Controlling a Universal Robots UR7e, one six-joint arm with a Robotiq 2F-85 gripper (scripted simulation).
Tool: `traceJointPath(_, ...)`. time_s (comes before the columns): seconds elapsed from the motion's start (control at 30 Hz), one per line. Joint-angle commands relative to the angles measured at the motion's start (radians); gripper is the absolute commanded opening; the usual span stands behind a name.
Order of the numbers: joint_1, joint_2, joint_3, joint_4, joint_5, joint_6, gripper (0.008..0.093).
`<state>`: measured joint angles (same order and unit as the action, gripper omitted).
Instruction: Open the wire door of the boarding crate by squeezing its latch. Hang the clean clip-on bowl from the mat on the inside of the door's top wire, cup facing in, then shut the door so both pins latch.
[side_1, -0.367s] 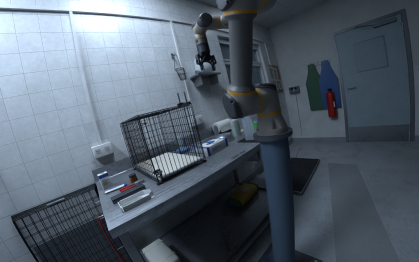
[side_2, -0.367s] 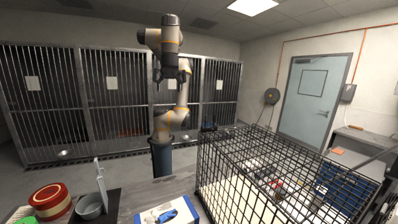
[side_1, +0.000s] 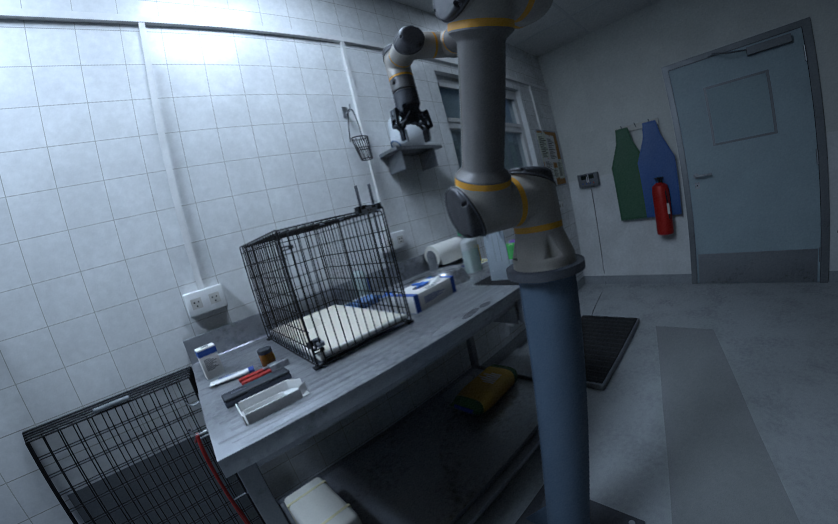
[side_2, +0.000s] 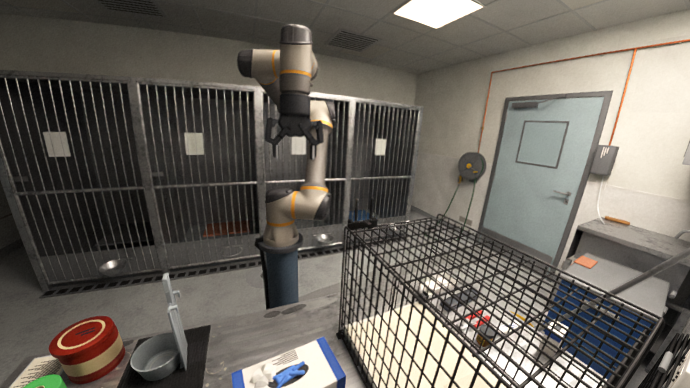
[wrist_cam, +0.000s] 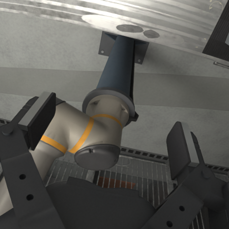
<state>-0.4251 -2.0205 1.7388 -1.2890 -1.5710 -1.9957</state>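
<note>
My gripper (side_1: 410, 128) (side_2: 294, 142) (wrist_cam: 112, 127) hangs high above the table, pointing down, open and empty. The black wire boarding crate (side_1: 327, 284) (side_2: 480, 305) stands on the grey table with its door closed; the latch (side_1: 317, 353) sits at the top of the door, its two levers standing up. The grey clip-on bowl (side_2: 156, 356) with its upright clip plate rests on a dark mat at the far end of the table, well apart from the gripper. The wrist camera sees my own arm, its blue pedestal and the table edge.
A second wire crate (side_1: 130, 457) stands on the floor by the table's end. A glove box (side_2: 290, 372), a red tin (side_2: 89, 346), a white tray (side_1: 270, 400) and small items lie on the table. Kennel bars line the far wall.
</note>
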Motion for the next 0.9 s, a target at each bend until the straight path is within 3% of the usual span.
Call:
traceJointPath(0.0, 0.006, 0.002, -0.002, -0.002, 0.0, 0.006, 0.0934)
traceJointPath(0.27, 0.14, 0.062, -0.034, -0.029, 0.0, 0.139, 0.0934)
traceJointPath(0.63, 0.407, 0.236, -0.151, -0.086, 0.0, 0.406, 0.0934)
traceJointPath(0.87, 0.486, 0.308, -0.21, -0.1, 0.0, 0.486, 0.0934)
